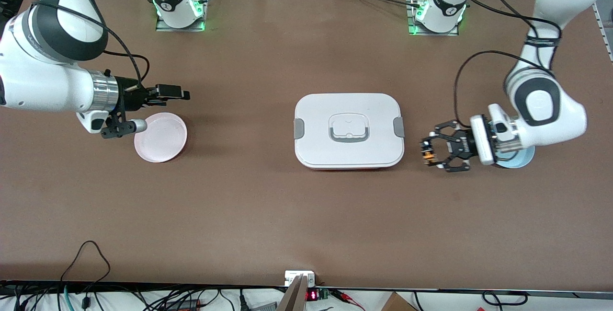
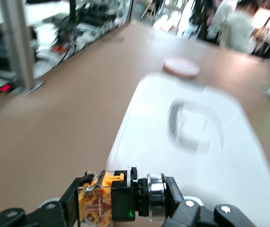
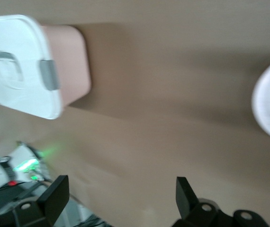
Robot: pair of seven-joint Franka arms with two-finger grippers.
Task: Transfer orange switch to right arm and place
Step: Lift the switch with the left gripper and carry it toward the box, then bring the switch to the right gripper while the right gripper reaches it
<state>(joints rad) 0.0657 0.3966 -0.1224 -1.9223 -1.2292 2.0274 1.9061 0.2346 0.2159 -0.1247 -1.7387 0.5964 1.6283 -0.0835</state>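
The left gripper (image 1: 433, 152) is clamped shut on the orange switch (image 1: 427, 152), which sits crosswise between the 2 linkage fingers; in the left wrist view the orange switch (image 2: 121, 196) shows its orange contact block at one end, a black body in the middle and a silver collar at the other, so its long axis runs from one finger (image 2: 66, 208) to the other. The held part hangs in the air over bare table (image 1: 306, 215), just beside the end of the white lidded box (image 1: 348, 130) that faces the left arm's end of the table, and the gripper points toward that box. The right gripper (image 1: 167, 93) stands with its slim jaws spread wide and empty, over the table just beside the rim of the pink plate (image 1: 161, 137), at the right arm's end of the table; in the right wrist view its fingers (image 3: 54, 198) are well apart with nothing between them. The handover turns on this: the switch lies well apart from the right gripper, with the whole box between the 2 arms, so both would likely have to close toward the middle above the lid. The box is shut, its contents hidden. The pink plate looks empty. A pale blue plate (image 1: 519, 160) lies under the left wrist, mostly covered.
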